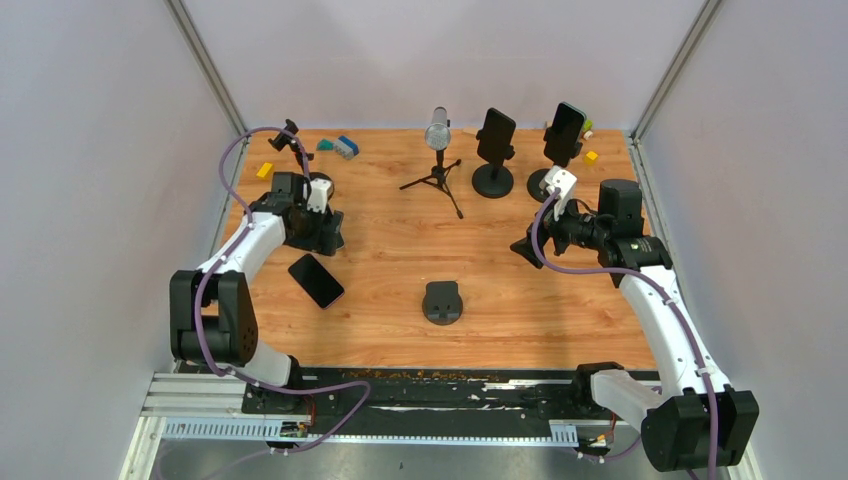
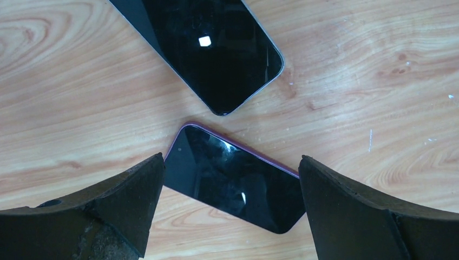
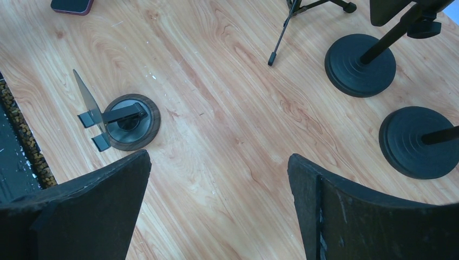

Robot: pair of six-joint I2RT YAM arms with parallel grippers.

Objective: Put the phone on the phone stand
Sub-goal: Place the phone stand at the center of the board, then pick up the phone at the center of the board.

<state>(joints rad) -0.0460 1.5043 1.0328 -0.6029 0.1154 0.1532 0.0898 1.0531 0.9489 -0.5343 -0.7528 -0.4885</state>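
Top external view, left to right: a small yellow block (image 1: 264,170) and a teal-and-blue block (image 1: 340,146) lie at the far left of the wooden table (image 1: 400,240). The left gripper (image 2: 231,158) hangs low over the table's left side. Its fingers (image 2: 124,195) are spread wide and pinch nothing. In the left wrist view, a black pink-edged phone (image 1: 316,281) lies flat on the wood between the fingers. A black grey-edged phone (image 2: 216,49) lies just beyond it, corners near but apart.

Right of the pink-edged phone, across bare wood, stands the low black round-based phone stand (image 1: 442,303), carrying no phone. Behind it stand a silver microphone on a black tripod (image 1: 438,150) and two tall black pole stands (image 1: 493,180), each bearing a dark phone. The right gripper (image 3: 219,157) is spread wide over bare wood, holding nothing.
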